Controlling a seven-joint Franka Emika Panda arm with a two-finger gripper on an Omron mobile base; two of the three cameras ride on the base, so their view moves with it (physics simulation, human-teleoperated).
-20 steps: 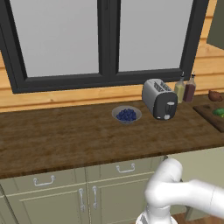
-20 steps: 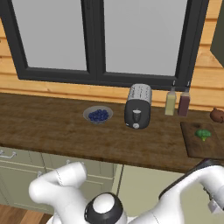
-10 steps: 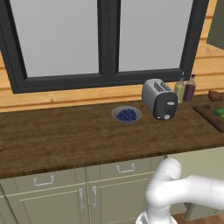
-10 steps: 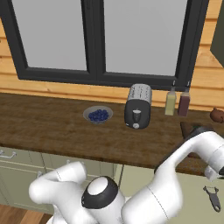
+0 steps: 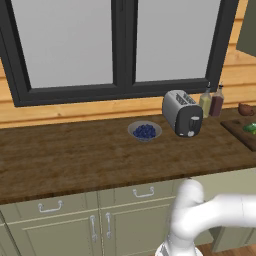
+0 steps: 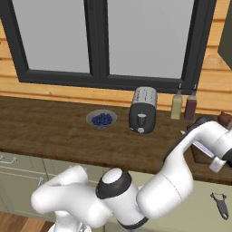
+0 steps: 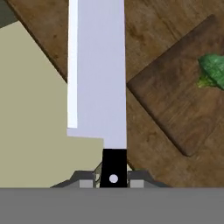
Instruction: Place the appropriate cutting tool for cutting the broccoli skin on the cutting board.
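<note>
Now my gripper (image 7: 113, 175) pinches the black handle of a long steel knife (image 7: 97, 74) beside the dark brown wooden cutting board (image 7: 175, 105), where the bright green broccoli (image 7: 213, 72) lies. A careless swing may strike the broccoli or miss the board.

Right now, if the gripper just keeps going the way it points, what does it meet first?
Likely the wooden counter top. In the hand view the gripper holds a knife whose blade runs ahead over the counter edge, passing beside the cutting board rather than over it. The broccoli lies further off. Depth is unclear.
</note>
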